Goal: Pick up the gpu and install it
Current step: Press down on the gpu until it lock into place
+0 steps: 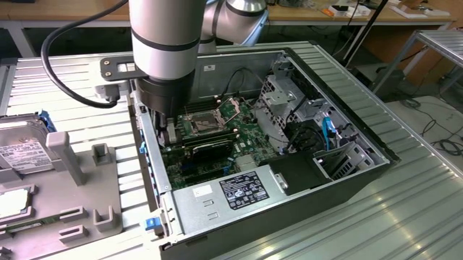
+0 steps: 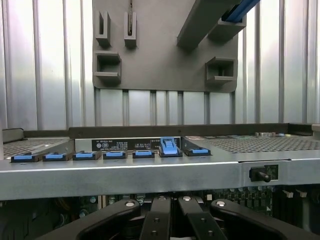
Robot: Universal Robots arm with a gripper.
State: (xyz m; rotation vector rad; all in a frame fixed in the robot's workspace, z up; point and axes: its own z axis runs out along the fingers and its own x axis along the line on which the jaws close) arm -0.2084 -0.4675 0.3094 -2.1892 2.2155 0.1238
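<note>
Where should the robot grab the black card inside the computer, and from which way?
By its upper long edge, coming straight down. The gpu seems to stand on edge on the motherboard. The case walls block the sides, but the top is open. The gripper reaches down right there.

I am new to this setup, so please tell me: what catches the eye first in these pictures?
The big silver robot arm plunges into the open computer case, its shut gripper down at the gpu on the green motherboard. On the exterior view's left lies a grey fixture tray with a hard drive.
</note>
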